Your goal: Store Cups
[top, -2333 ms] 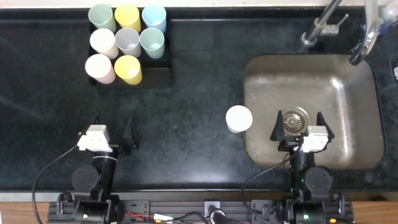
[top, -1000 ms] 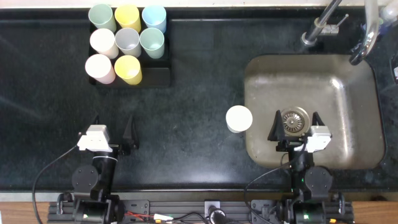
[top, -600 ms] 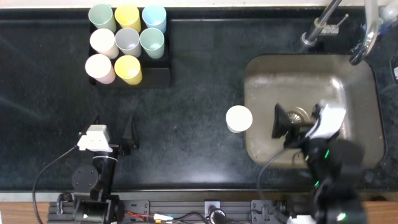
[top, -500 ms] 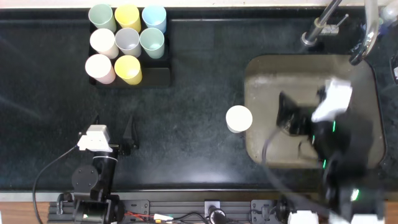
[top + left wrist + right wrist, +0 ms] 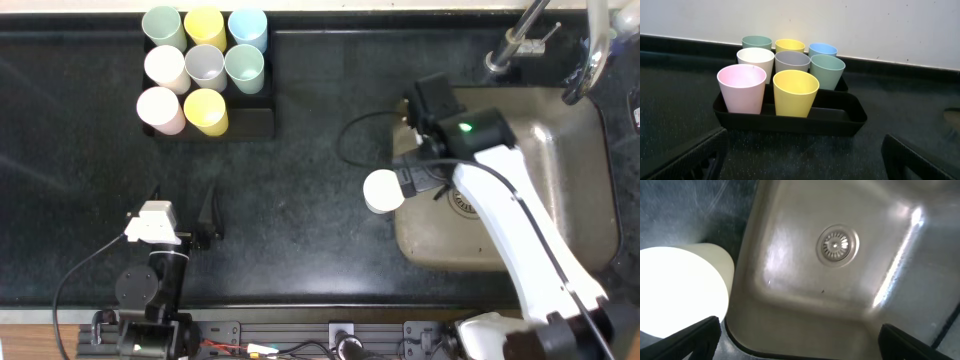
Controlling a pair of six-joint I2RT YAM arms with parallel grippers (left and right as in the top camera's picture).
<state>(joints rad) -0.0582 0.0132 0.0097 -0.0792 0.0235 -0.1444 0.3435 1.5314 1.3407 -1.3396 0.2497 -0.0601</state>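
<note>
Black worktop (image 5: 320, 230) beside sink (image 5: 560, 130), right jaws wide apart by white cup (image 5: 384, 190), left jaws wide, both empty.

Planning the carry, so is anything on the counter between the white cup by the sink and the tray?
Nothing visible stands on the counter between the white cup and the tray, whose corner slot nearest the cup holds no cup.

Black-and-white arms (image 5: 500, 232)
They had white shells, black joints, black fingers (image 5: 695, 155), one green light (image 5: 465, 127) and thin black cables (image 5: 343, 140).
</note>
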